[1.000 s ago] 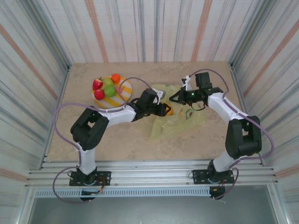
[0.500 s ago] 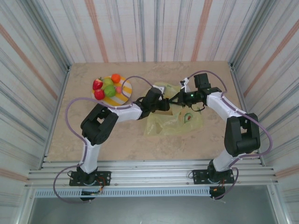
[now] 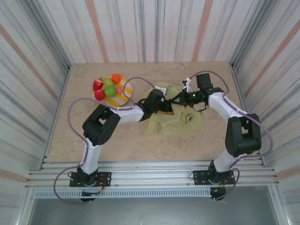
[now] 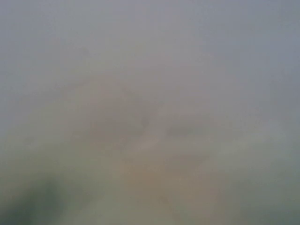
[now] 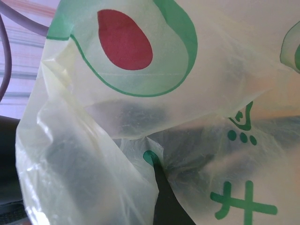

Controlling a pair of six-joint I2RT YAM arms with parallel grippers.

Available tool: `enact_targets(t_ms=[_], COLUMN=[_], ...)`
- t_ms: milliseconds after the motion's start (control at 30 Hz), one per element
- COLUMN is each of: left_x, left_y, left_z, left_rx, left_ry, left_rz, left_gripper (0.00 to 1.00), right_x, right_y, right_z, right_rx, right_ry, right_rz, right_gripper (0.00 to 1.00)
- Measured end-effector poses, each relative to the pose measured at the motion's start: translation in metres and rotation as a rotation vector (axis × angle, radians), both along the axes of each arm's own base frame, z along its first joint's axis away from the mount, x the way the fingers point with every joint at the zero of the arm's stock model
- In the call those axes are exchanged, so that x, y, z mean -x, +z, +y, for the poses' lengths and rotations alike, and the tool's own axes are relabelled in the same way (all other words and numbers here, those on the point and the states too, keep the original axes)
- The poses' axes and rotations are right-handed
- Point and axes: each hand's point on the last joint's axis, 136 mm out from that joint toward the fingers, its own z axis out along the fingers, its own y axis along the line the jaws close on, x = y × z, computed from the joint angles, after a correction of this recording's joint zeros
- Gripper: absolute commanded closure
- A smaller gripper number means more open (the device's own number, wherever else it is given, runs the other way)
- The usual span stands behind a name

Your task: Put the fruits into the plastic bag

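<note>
Left gripper point(image 3: 165, 107): reaches in at the mouth of the plastic bag point(image 3: 176, 123). From above its fingers are lost against the plastic, so I cannot tell whether they are spread or closed.
Left wrist view: an unfocused grey-beige haze, nothing legible.
At the left tip: a small orange-brown patch point(image 3: 168, 111). I cannot tell whether it is a fruit or print on the bag.
Right gripper point(image 3: 179, 98): closed on a fold of the bag's upper edge, facing the left gripper across the opening. In the right wrist view the creases run together to one pinch point low in the middle.
Bag, close: translucent yellow-green film against the right wrist lens, with a green avocado outline and a red-brown pit point(image 5: 124, 40).
Bag, position: crumpled on the table right of centre, between the two wrists. One avocado print point(image 3: 190, 117) faces up near its right end.
Fruits in plain view: on the striped plate point(image 3: 123, 98), well apart from the bag, at the far left. There are two red strawberries, two green pieces, one orange round one and a small pink one, packed touching.
Table point(image 3: 93, 136): beige, marbled stone look, flat, bare around the plate and bag.
Near edge: aluminium rails point(image 3: 154, 176) carrying both arm bases, with mauve cables point(image 3: 70, 112) looping beside the arms.
Walls point(image 3: 154, 28): panels on three sides, striped lengthwise in white and grey with orange-pink bands.
</note>
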Motion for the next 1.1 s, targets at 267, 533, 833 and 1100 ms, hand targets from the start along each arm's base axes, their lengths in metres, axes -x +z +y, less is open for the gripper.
enact_targets(t_ms=[267, 533, 833, 1100], left_x=[0.015, 0.042, 0.076, 0.094], left_y=[-0.002, 0.032, 0.059, 0.097], left_z=[0.01, 0.025, 0.059, 0.098], left_rx=[-0.012, 0.02, -0.005, 0.004], left_ry=[-0.027, -0.101, -0.185, -0.198], left_rz=[0.014, -0.019, -0.054, -0.118], left_gripper=[0.17, 0.18, 0.18, 0.17], right_x=[-0.001, 0.002, 0.004, 0.003], right_y=[-0.002, -0.012, -0.011, -0.004], right_z=[-0.007, -0.023, -0.027, -0.022], right_rx=[0.009, 0.102, 0.165, 0.175], right_ry=[-0.006, -0.004, 0.027, 0.046], right_rz=[-0.004, -0.002, -0.036, -0.056], right_gripper=[1.0, 1.0, 1.0, 1.0])
